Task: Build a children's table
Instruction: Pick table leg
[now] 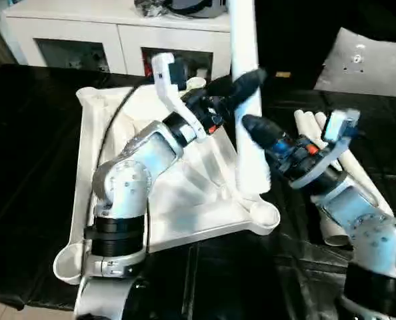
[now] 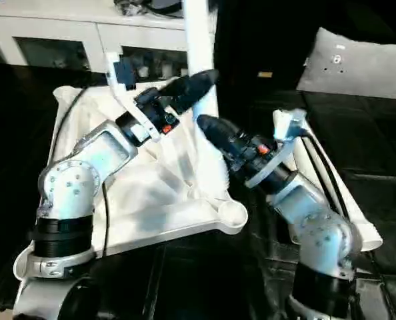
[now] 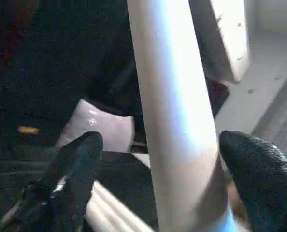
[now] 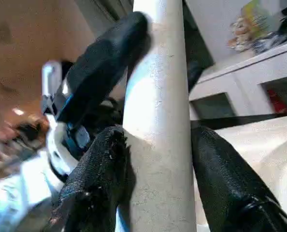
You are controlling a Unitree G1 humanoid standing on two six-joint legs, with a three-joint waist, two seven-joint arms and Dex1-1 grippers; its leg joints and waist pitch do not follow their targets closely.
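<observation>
The white square table top point(image 1: 185, 200) lies upside down on a black surface point(image 1: 25, 167), ribbed underside facing up, with round sockets at its corners; one socket point(image 1: 263, 217) sits at the near corner towards the robot's right. Just inside that corner, one long white table leg point(image 1: 246, 93) is held nearly upright in the air above the top and reaches beyond the upper edge of the head views.

The right gripper point(image 4: 155, 159) grasps this leg low on its shaft: in the right wrist view one black finger point(image 4: 102, 179) presses against one side of the tube and the other finger point(image 4: 225, 179) lies against the opposite side. The left gripper point(image 3: 158, 174) is positioned higher on the same leg with its jaws spread apart. In the left wrist view the tube runs between the two black fingertips point(image 3: 78, 164), and a clear gap separates one of them from the tube, so this gripper is released rather than clamped. Whether the other fingertip touches the leg cannot be told.

Several spare legs point(image 1: 358, 163) lie side by side on the black surface to the robot's right, partly beneath the right forearm. A white cabinet point(image 1: 118, 33) with glass doors stands beyond the table top, and a pale cushion point(image 1: 368, 63) rests at the far right.
</observation>
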